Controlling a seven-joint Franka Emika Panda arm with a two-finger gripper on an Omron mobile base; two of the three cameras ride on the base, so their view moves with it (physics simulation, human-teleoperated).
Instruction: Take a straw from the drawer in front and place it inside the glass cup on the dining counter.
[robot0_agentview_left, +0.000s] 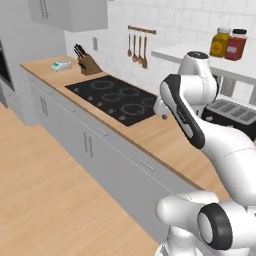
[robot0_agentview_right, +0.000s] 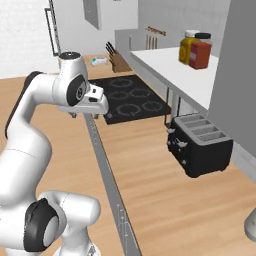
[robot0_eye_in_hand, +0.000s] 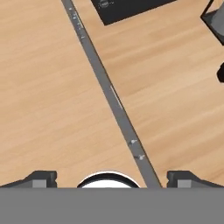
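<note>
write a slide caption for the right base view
White arm's open gripper poised over the wall counter's front edge, left of black hob and toaster.

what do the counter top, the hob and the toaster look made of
Counter top: light wood, matte, going by its visible grain streaks.
Hob: flat black, probably glass, with pale ring markings.
Toaster: dark grey or black casing, metal or plastic; the render leaves it open.

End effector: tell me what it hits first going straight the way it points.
Pointing down with open jaws, the end effector would likely meet the counter's front edge, possibly the closed drawer fronts below; depth is unclear.
</note>
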